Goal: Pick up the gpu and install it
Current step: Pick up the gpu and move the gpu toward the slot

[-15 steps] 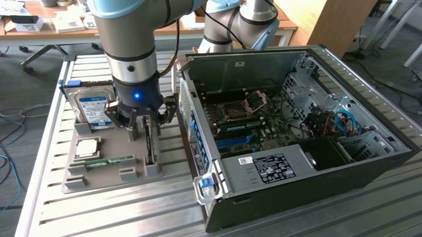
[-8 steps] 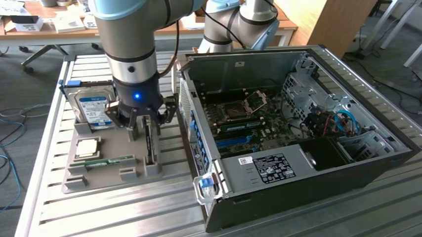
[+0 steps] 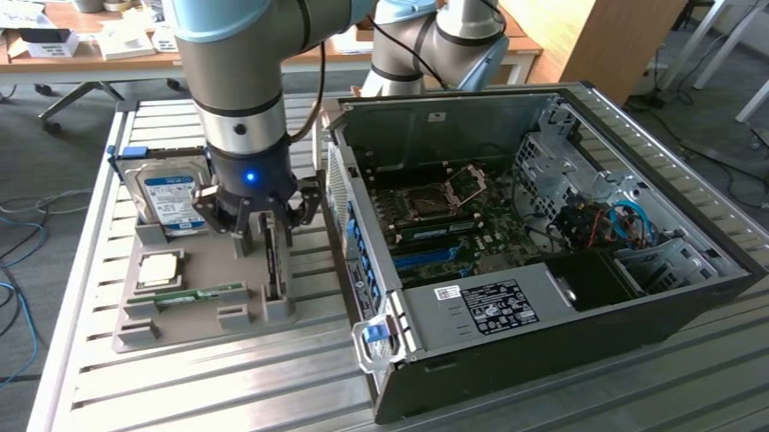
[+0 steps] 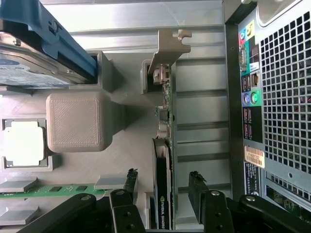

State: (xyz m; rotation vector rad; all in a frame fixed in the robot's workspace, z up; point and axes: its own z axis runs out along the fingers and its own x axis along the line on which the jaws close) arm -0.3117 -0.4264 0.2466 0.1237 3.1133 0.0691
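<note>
- Two risks: uneven close tipping thin gpu in its holder slots; too-shallow pinch, then slip on lift.
- Gripper: spread wide, straddling gpu w/ one finger per side, holding nothing, no contact evident.
- Gpu: upright on edge in grey holder on surface, near PC case.

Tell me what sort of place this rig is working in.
Probably a robotics lab or workshop set up for computer assembly: an open computer case sits on a slatted metal bench beside a grey tray of parts, with a cluttered desk and loose floor cables behind.
</note>
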